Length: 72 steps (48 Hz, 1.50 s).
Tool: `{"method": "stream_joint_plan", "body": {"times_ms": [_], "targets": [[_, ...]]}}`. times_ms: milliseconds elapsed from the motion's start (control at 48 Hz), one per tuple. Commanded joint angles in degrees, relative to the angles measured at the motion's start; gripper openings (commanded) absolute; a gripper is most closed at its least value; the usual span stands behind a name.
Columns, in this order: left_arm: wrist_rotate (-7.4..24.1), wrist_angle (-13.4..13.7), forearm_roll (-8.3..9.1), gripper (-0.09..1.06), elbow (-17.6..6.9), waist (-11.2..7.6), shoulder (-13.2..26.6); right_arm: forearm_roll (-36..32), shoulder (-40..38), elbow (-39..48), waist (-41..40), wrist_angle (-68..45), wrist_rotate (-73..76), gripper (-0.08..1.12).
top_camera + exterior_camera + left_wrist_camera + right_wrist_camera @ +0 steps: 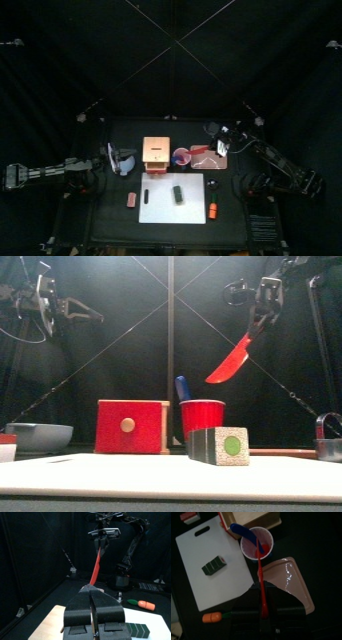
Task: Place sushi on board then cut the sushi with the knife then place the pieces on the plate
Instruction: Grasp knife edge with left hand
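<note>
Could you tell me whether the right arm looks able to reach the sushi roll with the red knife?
Probably yes: the right gripper holds the red knife above the red cup, the sushi roll lies alone on the white board, and the left gripper hangs off to the left.

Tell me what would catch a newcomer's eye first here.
The red knife hangs tilted in the air, clamped in the right gripper just above the red cup, where the blue knife stands. Next, the dark green sushi roll lies in one piece on the white cutting board, near the front.
</note>
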Motion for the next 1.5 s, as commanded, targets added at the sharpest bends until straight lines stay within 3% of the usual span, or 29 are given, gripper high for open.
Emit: {"method": "stream_joint_plan", "body": {"times_ms": [21,229,521,750,979,1271,1500], "targets": [[0.00,-0.26,0.53,0.26,-3.16,-2.02,3.69,0.00,-2.46,5.89,5.36,-12.39,-0.35,0.37],[-0.09,-0.26,0.44,0.53,-5.98,-5.62,8.96,-0.18,-3.60,11.78,15.47,-26.46,0.00,0.37],[-0.35,-0.35,-0.18,0.86,-9.14,-11.25,16.52,-0.35,-1.85,13.18,26.02,-38.67,0.26,0.37],[0.00,-0.44,-0.97,0.88,-12.48,-14.59,22.24,-0.97,0.79,14.50,29.79,-45.26,0.35,0.37],[0.09,-0.62,-0.88,0.87,-15.29,-15.03,27.86,-0.88,2.55,14.41,30.59,-46.58,0.44,0.37],[-0.09,-1.14,-1.32,0.87,-15.12,-15.56,28.74,-0.88,2.55,14.50,30.59,-46.76,0.44,0.37],[0.62,-1.14,-4.75,0.86,-15.47,-14.15,28.83,-0.35,2.90,13.89,31.29,-46.76,0.53,0.37]]}}
